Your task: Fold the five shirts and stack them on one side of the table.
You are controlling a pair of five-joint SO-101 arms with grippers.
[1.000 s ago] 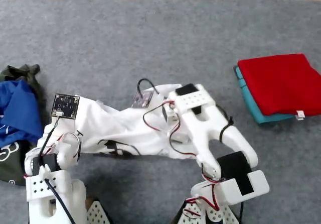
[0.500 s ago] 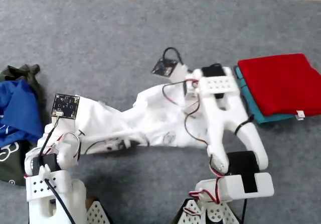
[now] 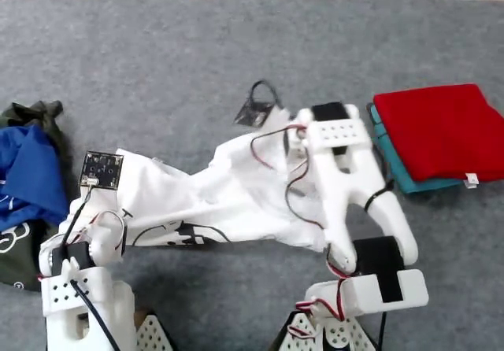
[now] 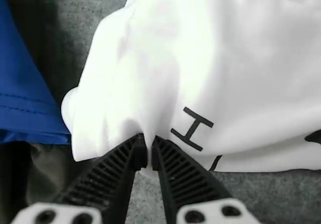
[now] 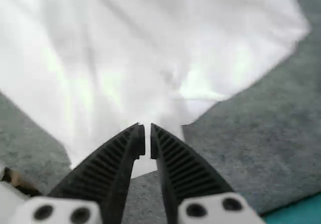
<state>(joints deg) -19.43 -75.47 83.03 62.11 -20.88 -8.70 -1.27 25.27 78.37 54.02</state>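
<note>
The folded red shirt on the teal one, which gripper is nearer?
Right. The right gripper grips the white shirt at the end towards the red shirt; the left gripper grips its far end, by the blue shirt.

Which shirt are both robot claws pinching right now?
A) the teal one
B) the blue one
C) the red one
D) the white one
D: the left gripper and the right gripper are each shut on the white shirt, at opposite ends.

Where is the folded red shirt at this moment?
High view: the red shirt lies folded at the table's right side, on top of a teal shirt, just beyond the white shirt's right end.
</note>
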